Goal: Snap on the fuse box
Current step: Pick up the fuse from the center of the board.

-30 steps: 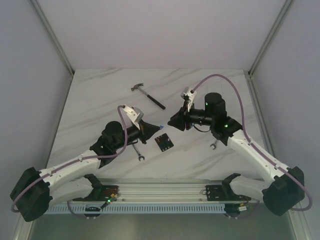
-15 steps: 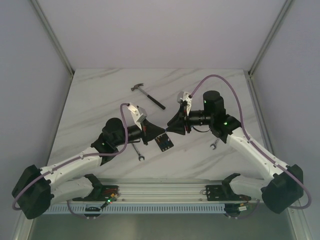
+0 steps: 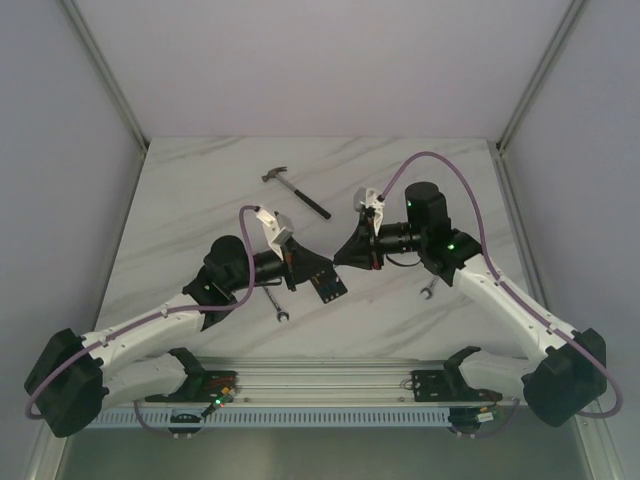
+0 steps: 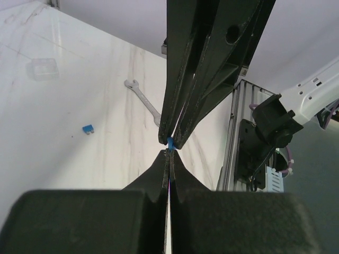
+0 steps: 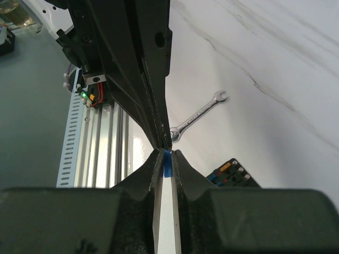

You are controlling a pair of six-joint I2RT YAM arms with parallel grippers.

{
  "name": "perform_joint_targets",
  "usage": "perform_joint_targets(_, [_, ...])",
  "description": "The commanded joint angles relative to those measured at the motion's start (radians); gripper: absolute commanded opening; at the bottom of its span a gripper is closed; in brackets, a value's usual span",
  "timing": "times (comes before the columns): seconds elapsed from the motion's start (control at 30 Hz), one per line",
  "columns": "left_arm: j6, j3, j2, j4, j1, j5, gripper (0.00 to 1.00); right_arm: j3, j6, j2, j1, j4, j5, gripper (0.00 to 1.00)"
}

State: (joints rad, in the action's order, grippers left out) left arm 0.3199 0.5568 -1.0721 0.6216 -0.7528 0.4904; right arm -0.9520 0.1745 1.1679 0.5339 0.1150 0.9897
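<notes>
My right gripper is pinched on a tiny blue fuse, its fingers just a sliver apart around it. Nose to nose with it, my left gripper has its fingers drawn tight together. They bite the fuse's other edge. The two sets of tips meet in the air above the table.

Just beneath them, a touch nearer my bases, sits the fuse box. It lies flat on the marble, slotted face up, with coloured fuses showing in some slots from the right wrist view. One wrench lies beside my left arm, another by my right, and the hammer is well behind.

My read on the box: light, rigid plastic, nothing to squash, but likely to skate on this smooth top when pushed. I'd take it low by two opposite side walls, off the slotted face. One gripper can brace it while the other presses straight down.
</notes>
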Motion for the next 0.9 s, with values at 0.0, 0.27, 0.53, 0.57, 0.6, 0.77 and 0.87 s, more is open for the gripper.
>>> perform_joint_targets(0.0, [0.004,0.025,0.002,0.057,0.003,0.029,0.0,-0.03,0.027,0.01,0.0,0.006,0.048,0.15])
perform_joint_targets(0.27, [0.012,0.01,0.003,0.052,0.003,-0.014,0.0,-0.031,0.024,0.01,0.0,0.013,0.029,0.0])
perform_joint_targets(0.53, [0.061,-0.001,0.007,-0.065,0.003,-0.229,0.34,-0.031,-0.104,0.023,0.017,0.016,-0.243,0.0])
perform_joint_targets(0.57, [0.073,-0.002,0.009,-0.082,0.003,-0.257,0.38,-0.033,-0.121,0.026,0.026,0.021,-0.285,0.0])
perform_joint_targets(0.6, [0.087,-0.006,0.014,-0.095,0.003,-0.287,0.43,-0.035,-0.136,0.03,0.033,0.025,-0.326,0.0])
perform_joint_targets(0.77, [0.174,-0.021,0.025,-0.193,0.004,-0.466,0.6,-0.068,-0.214,0.072,0.098,0.076,-0.63,0.0])
perform_joint_targets(0.87, [0.242,-0.031,0.014,-0.242,0.011,-0.527,0.67,-0.094,-0.257,0.109,0.141,0.115,-0.777,0.0])
